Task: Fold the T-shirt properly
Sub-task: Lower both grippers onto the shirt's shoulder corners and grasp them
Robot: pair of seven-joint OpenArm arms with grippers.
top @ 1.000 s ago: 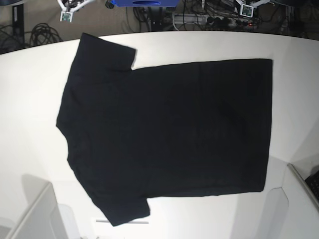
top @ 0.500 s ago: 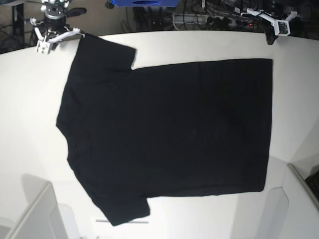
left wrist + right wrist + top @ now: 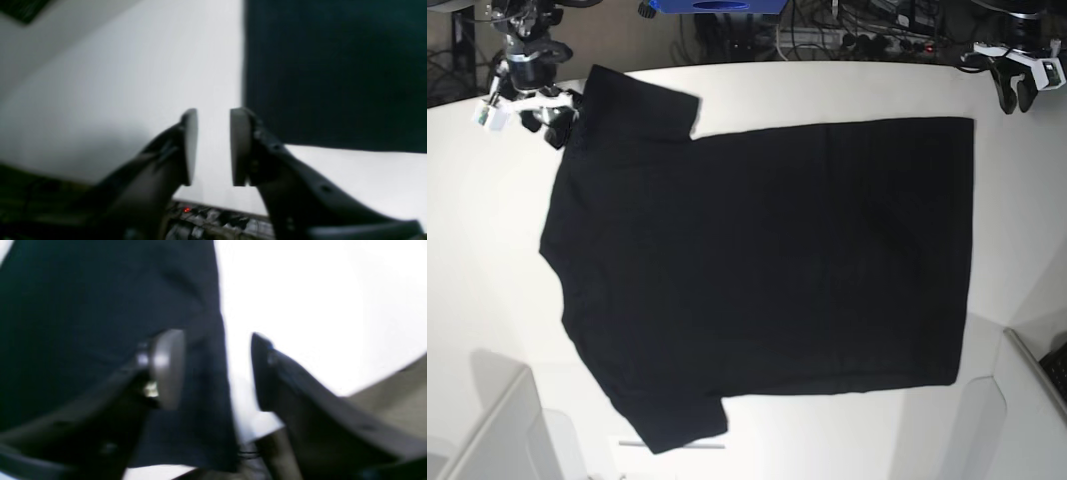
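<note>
The black T-shirt (image 3: pixel 767 270) lies spread flat on the white table (image 3: pixel 487 250), plain side up, sleeves at the left and hem at the right. My right gripper (image 3: pixel 555 118) is open at the far left sleeve. In the right wrist view (image 3: pixel 215 370) its fingers straddle the sleeve's edge (image 3: pixel 100 306). My left gripper (image 3: pixel 1014 98) is open beyond the far right hem corner. In the left wrist view (image 3: pixel 213 146) it hangs over bare table, just beside the shirt's corner (image 3: pixel 333 73). No print shows.
Pale grey panels stand at the near left (image 3: pixel 497 430) and near right (image 3: pixel 1017 400) corners. Cables and a blue object (image 3: pixel 712 5) lie beyond the table's far edge. A thin strip (image 3: pixel 672 444) lies by the near sleeve.
Both arms have come in from beyond the far edge. The right gripper has moved onto the far sleeve; the left gripper has moved towards the far hem corner. The shirt has not moved.
</note>
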